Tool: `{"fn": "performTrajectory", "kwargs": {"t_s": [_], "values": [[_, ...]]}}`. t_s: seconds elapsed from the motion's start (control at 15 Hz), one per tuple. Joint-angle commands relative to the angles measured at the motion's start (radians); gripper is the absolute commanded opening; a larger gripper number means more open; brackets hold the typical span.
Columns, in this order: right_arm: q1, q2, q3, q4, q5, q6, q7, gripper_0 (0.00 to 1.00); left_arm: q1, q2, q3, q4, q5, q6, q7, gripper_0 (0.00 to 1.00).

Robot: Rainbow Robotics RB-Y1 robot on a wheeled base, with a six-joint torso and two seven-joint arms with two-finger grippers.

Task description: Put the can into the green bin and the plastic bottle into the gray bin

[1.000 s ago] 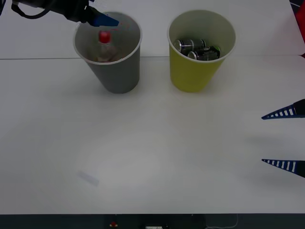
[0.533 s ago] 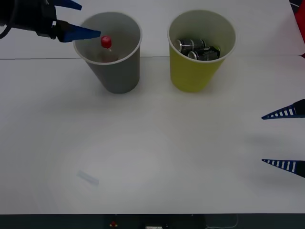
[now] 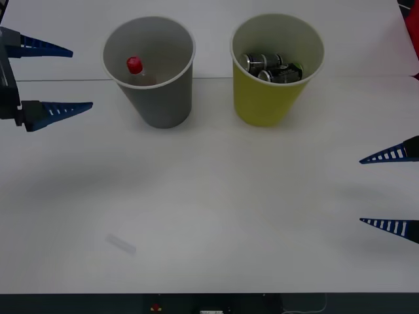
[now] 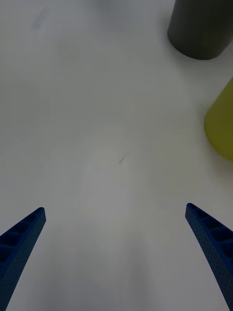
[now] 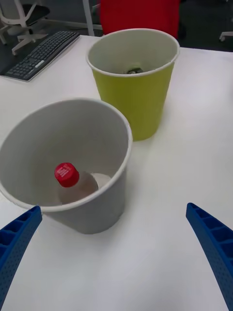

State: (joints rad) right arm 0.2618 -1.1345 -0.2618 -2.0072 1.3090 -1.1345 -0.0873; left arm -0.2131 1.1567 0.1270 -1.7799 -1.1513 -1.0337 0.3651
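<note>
White table (image 3: 209, 196) carries the gray bin (image 3: 157, 98) with the plastic bottle (image 3: 135, 67) inside. Left gripper (image 3: 62, 77) hovers left of it, fingers spread wide. Right gripper (image 3: 387, 191) waits near the right edge, also spread.

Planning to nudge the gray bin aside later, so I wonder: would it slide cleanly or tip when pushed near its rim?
The gray bin tapers to a narrow base, so a push near the rim would probably tip it; low down it may slide. It looks thin-walled and likely light, holding just the plastic bottle, which leans and could shift.
</note>
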Motion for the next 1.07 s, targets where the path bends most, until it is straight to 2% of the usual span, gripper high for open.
{"fn": "performTrajectory", "kwargs": {"t_s": [0.07, 0.4, 0.67, 0.8, 1.07], "values": [[0.000, 0.000, 0.000, 0.000, 0.000, 0.000, 0.000, 1.00, 0.201, 0.000, 0.097, -0.050, 0.067, -0.012, -0.156, 1.00], [0.000, 0.000, 0.000, 0.000, 0.000, 0.000, 0.000, 1.00, 0.304, 0.000, 0.141, -0.041, 0.113, -0.157, -0.353, 1.00], [0.000, 0.000, 0.000, 0.000, 0.000, 0.000, 0.000, 1.00, 0.319, -0.002, 0.134, -0.042, 0.104, -0.259, -0.390, 1.00], [0.000, 0.000, 0.000, 0.000, 0.000, 0.000, 0.000, 1.00, 0.325, -0.002, 0.111, -0.042, 0.104, -0.256, -0.436, 1.00], [0.000, 0.000, 0.000, 0.000, 0.000, 0.000, 0.000, 1.00, 0.334, 0.000, 0.032, -0.042, 0.105, -0.218, -0.456, 1.00]]}}
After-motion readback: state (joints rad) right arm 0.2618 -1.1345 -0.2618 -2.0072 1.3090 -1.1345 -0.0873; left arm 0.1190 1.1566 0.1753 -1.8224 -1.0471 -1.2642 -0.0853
